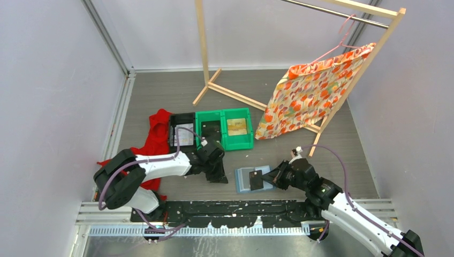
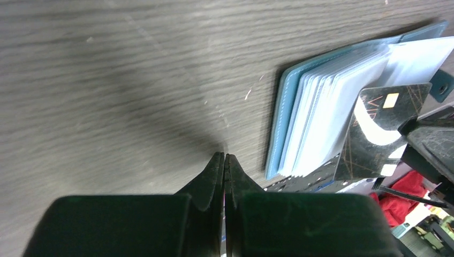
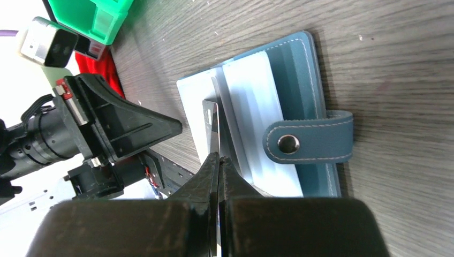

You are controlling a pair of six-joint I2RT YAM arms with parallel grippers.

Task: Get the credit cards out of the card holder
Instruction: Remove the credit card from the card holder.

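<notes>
**Top external view.** A small slate-blue folding card holder (image 1: 243, 179) is shown lying open on the grey wood-grain table (image 1: 332, 144), between the two grippers and near the arms' bases. The right gripper (image 1: 270, 178) is set at the holder's right edge. Its jaws are pressed together on a thin, dark grey rectangular credit card (image 1: 256, 180), which is held over the holder's middle. The left gripper (image 1: 218, 174) is placed just beside the holder's left edge, apart from it. The right arm is therefore the one engaged, and a withdrawal is judged to run rightward, away from the holder. Green plastic bins (image 1: 225, 128) are seen well behind.

**Left wrist view.** The left gripper (image 2: 225, 160) is shown pressed together on nothing, its tips at or just above the table. The card holder (image 2: 316, 107) lies ahead and to the right, with its pale pockets (image 2: 342, 91) fanned out. The credit card (image 2: 383, 128) is seen tilted up over the pockets. Its face and gold chip are resolved here, as they are not from above.

**Right wrist view.** The right gripper (image 3: 219, 158) is shown pinching the credit card (image 3: 214, 128), which is seen edge-on as a thin line. The card's short side is directed straight ahead from the fingertips toward the pockets. The closure tab (image 3: 310, 140), with its snap, is laid out to the right. Whether the card's far edge is clear of its pocket cannot be told, and no second card is made out.
</notes>
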